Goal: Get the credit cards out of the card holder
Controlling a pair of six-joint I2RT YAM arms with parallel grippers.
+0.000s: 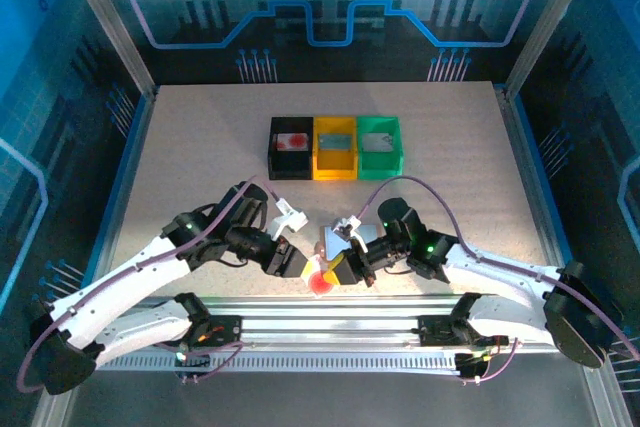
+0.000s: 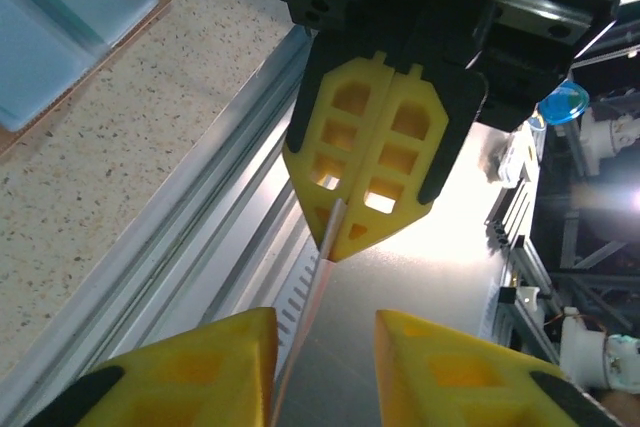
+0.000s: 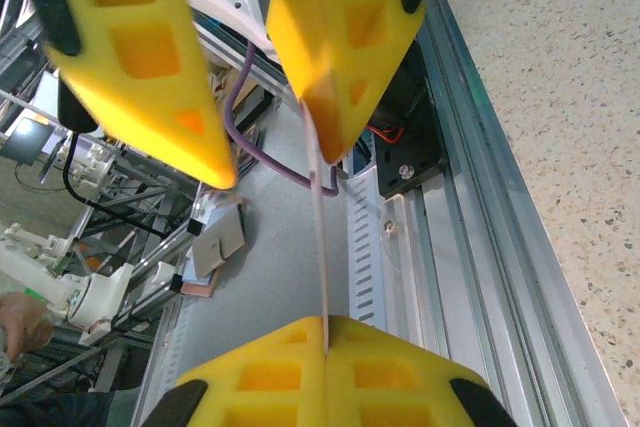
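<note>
Three bins sit in a row at the far side of the table (image 1: pixel 450 197). The black bin (image 1: pixel 276 161) holds a pale item with a red patch. The yellow bin (image 1: pixel 335 173) and the green bin (image 1: pixel 381 165) each hold a flat greyish item. The card holder (image 2: pixel 50 27) lies open on the table. At the near edge, the left gripper (image 2: pixel 325 332) has its fingers apart astride the red card (image 1: pixel 320 282), and the right gripper (image 3: pixel 326 325) pinches the card's other end.

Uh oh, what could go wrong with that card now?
The thin card is pinched just at its edge by the right fingers, above the metal rail beyond the table; it could slip and fall there. The left fingers are open around it; if the right ones let go too soon, it drops.
</note>
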